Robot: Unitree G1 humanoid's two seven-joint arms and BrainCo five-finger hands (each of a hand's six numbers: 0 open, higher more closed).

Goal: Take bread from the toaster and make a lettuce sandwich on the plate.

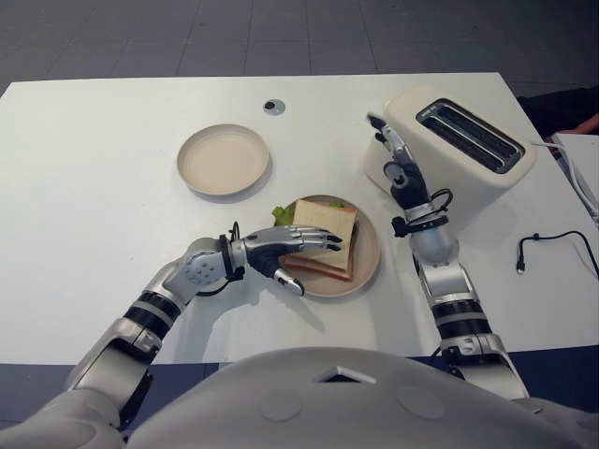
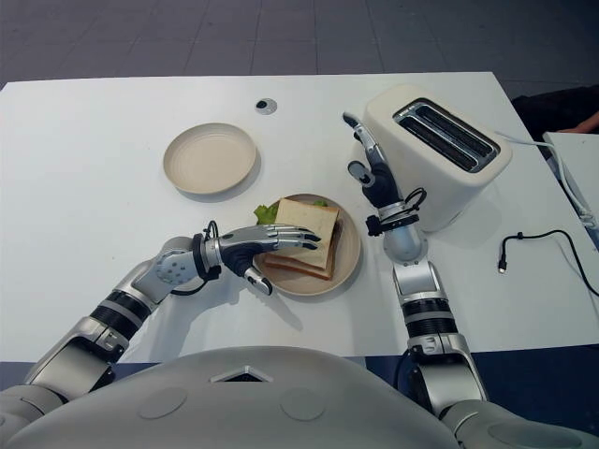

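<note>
A sandwich (image 1: 328, 236) of two bread slices with green lettuce (image 1: 280, 214) poking out at its far left lies on a tan plate (image 1: 366, 265). My left hand (image 1: 281, 251) rests at the plate's left rim, fingers stretched over the sandwich's middle and touching the top slice, not closed around it. The cream toaster (image 1: 460, 148) stands at the right with both slots showing no bread. My right hand (image 1: 398, 164) is raised just left of the toaster, fingers extended, holding nothing.
A second, bare tan plate (image 1: 223, 159) sits at the back left. A small round grommet (image 1: 273, 107) lies in the table near the far edge. A black cable (image 1: 552, 245) trails on the right beside the toaster.
</note>
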